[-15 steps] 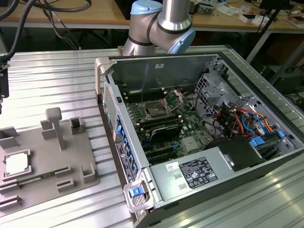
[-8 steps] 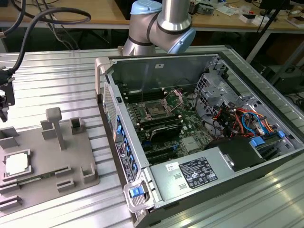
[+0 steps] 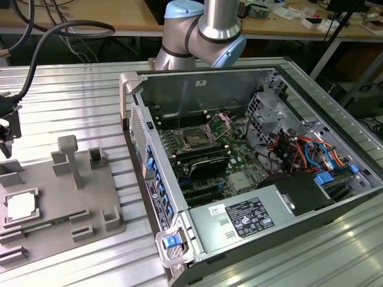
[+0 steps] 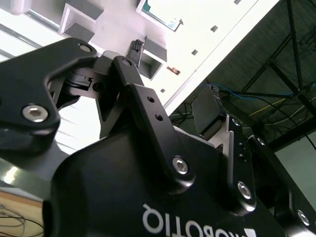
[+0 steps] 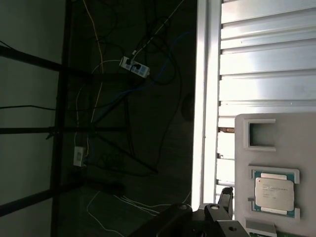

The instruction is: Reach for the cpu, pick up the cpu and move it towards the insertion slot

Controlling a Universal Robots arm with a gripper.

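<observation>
The cpu lies flat in a square recess of the grey tray at the exterior view's left, silvery top up. In the first wrist view the cpu shows its tan-green rim. My gripper hangs at the far left edge of the exterior view, above and beyond the tray's far corner, apart from the cpu and holding nothing that I can see. The insertion slot sits on the green board inside the open computer case, with its metal frame raised.
The open computer case fills the exterior view's right, its tall wall standing between tray and socket. Upright grey posts rise from the tray. A thick black cable loops above the ribbed metal table.
</observation>
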